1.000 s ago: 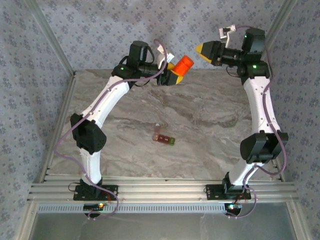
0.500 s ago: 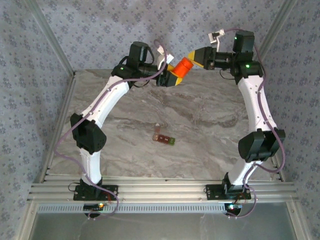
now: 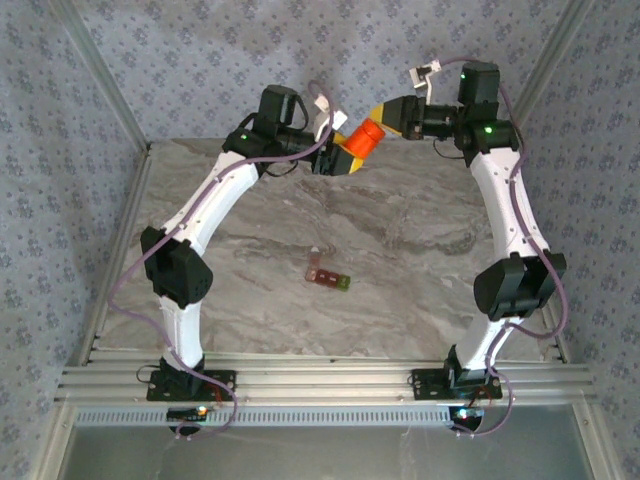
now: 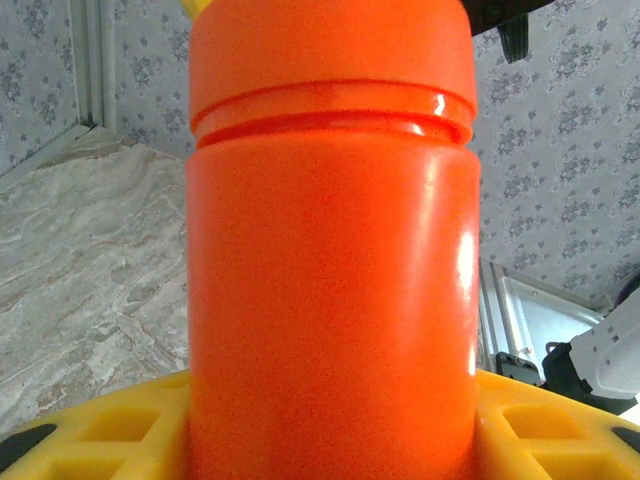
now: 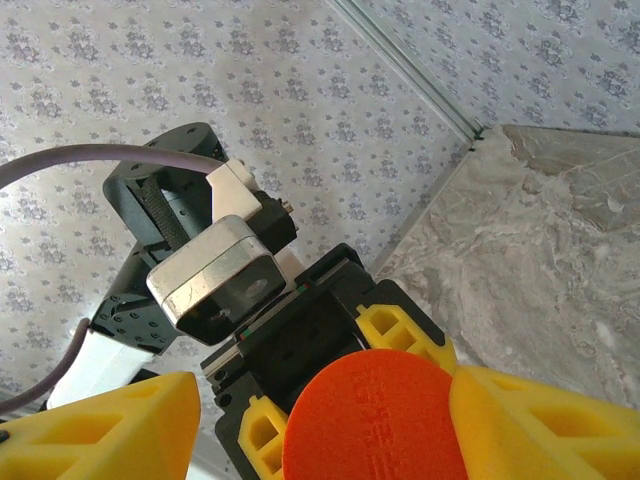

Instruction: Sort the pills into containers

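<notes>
Right gripper (image 3: 384, 112) moved in against orange plastic pill bottle (image 3: 366, 136), yellow jaws parted astride its cap (image 5: 375, 420), gap on one side, raised cap lettering unreadable, left gripper (image 3: 343, 157) clamped on bottle's body, red-brown green-ended compartment strip (image 3: 328, 276) flat on marble table (image 3: 430, 230), well apart from bottle, toward arm bases

The orange bottle (image 4: 330, 280) is cut off at top and bottom in the left wrist view. In the right wrist view its cap (image 5: 375, 415) hides its body and runs off the lower edge. The containers (image 3: 327, 276), in the middle of the worktop (image 3: 440, 290), are too small to tell their compartments or contents.
</notes>
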Motion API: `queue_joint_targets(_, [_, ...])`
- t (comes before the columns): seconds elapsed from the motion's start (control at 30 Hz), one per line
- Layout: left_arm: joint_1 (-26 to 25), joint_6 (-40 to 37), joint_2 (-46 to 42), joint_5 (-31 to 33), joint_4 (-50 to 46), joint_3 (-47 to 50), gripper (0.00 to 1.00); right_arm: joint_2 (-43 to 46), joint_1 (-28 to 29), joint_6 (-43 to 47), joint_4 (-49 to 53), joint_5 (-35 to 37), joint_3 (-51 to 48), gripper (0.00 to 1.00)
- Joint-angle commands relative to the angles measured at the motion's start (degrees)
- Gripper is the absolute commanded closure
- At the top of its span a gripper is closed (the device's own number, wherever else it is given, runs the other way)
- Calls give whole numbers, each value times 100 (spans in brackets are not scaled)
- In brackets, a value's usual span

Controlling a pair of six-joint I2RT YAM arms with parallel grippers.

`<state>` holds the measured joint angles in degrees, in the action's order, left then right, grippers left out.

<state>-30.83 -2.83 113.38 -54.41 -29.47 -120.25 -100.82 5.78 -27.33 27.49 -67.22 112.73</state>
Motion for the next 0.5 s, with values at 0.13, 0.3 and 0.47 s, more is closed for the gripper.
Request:
queue_joint_targets(0.13, [-50,-36,-40,-201,384,-324,100,-149,-16,105,512,128,56,30])
queue_joint_targets(0.3, [-51,-36,-36,-183,377,-324,100,-146,-84,118,553,225,30,28])
queue_joint_targets(0.47, [-48,-49,-40,-177,361,-333,100,-132,-136,132,566,242,2,26])
